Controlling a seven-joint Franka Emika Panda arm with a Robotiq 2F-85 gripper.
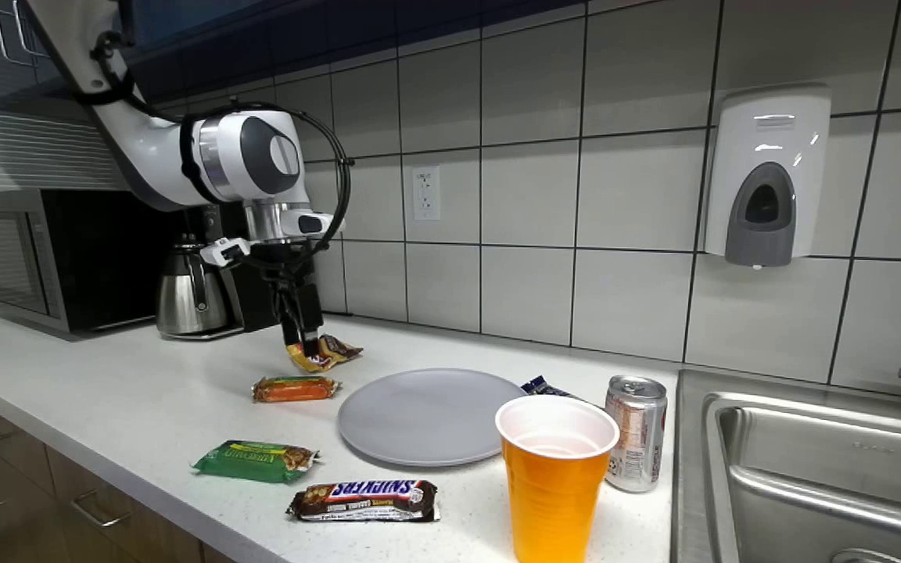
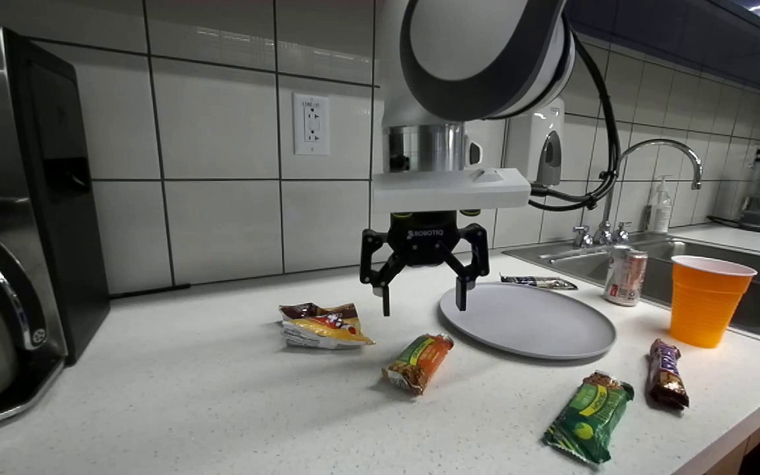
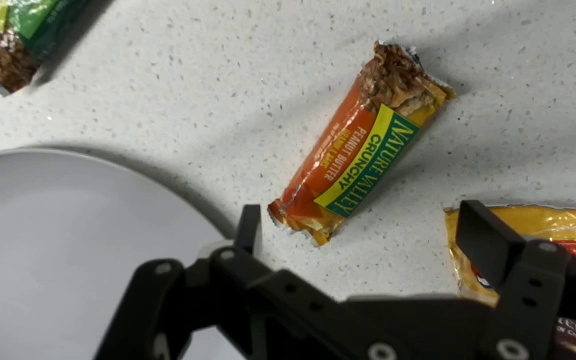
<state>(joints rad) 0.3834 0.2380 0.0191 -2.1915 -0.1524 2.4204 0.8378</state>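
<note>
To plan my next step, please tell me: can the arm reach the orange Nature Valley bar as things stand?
Probably yes: the open, empty gripper hangs above the counter near the orange bar, nothing covers the bar, and the gray plate and yellow packet lie apart from it.

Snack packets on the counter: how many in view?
5: orange bar and yellow packet between the plate and coffee maker; green bar and Snickers bar nearer the counter's front edge; dark packet past the plate, toward the wall. Others may be hidden.
</note>
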